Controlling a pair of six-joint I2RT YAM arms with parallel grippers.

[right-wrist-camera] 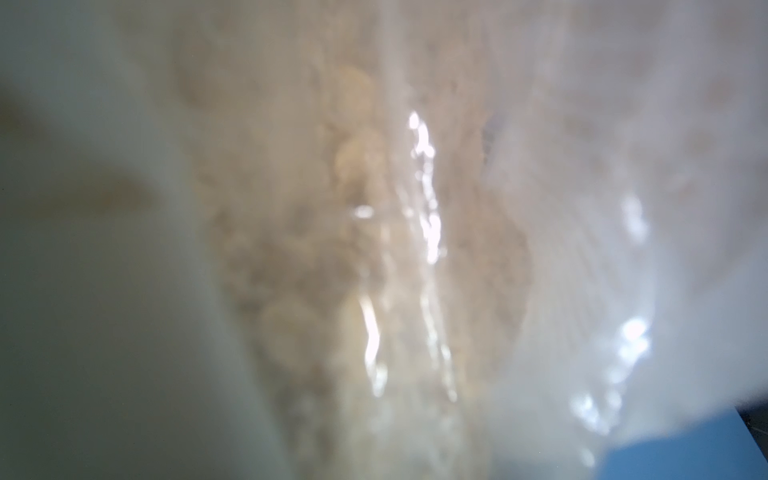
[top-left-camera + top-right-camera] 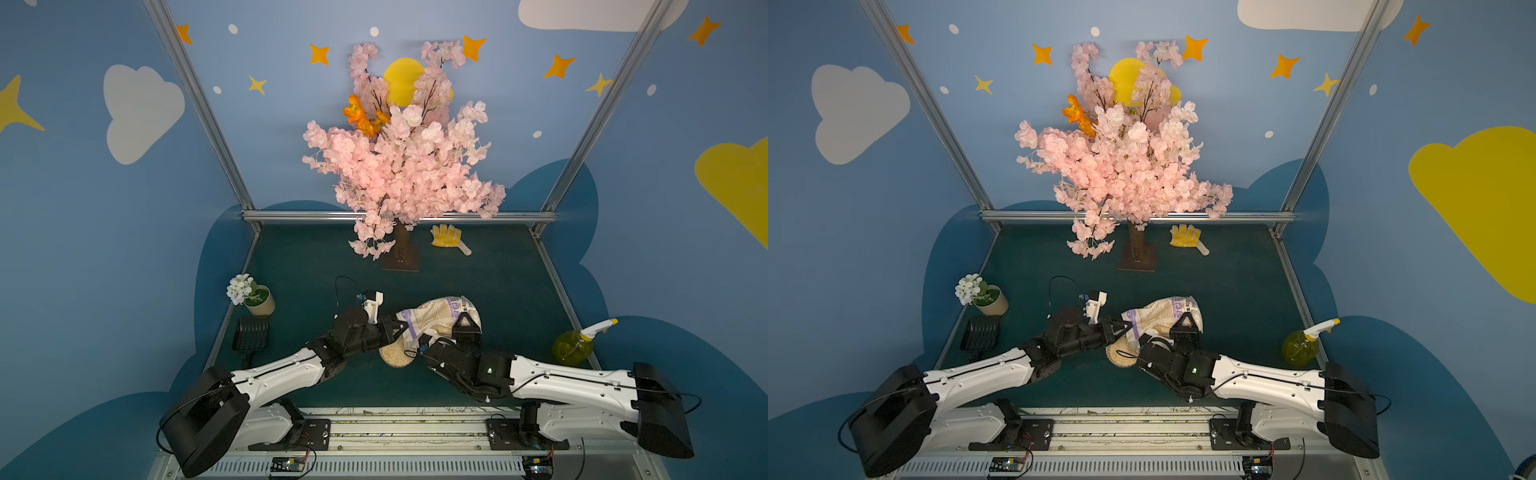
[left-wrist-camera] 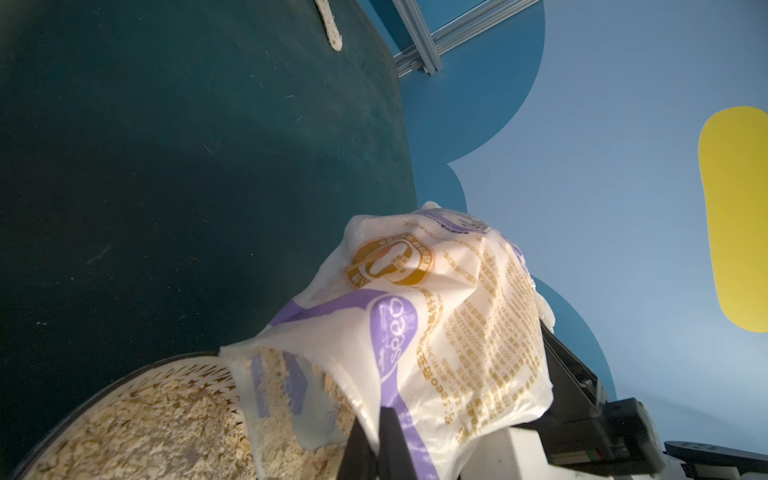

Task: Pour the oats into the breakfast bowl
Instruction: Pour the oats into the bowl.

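The oats are pale flakes in a soft white bag with purple print [image 2: 440,309] [image 2: 1163,309] [image 3: 457,316], held tilted above the table. Its open mouth hangs over the breakfast bowl [image 2: 395,358] [image 2: 1120,358], which has a cream lattice rim [image 3: 187,368] and is heaped with flakes. My left gripper [image 2: 397,326] [image 2: 1120,326] [image 3: 376,436] is shut on the bag's edge next to the mouth. My right gripper [image 2: 466,324] [image 2: 1185,325] is shut on the bag's body further back. In the right wrist view only the blurred bag [image 1: 415,249] shows, and the fingers are hidden.
A beige flower pot [image 2: 261,302] and a black scoop [image 2: 250,332] stand at the left edge. A yellow-green spray bottle [image 2: 573,345] is at the right edge. A pink blossom tree [image 2: 402,249] and a yellow glove [image 2: 446,237] are at the back.
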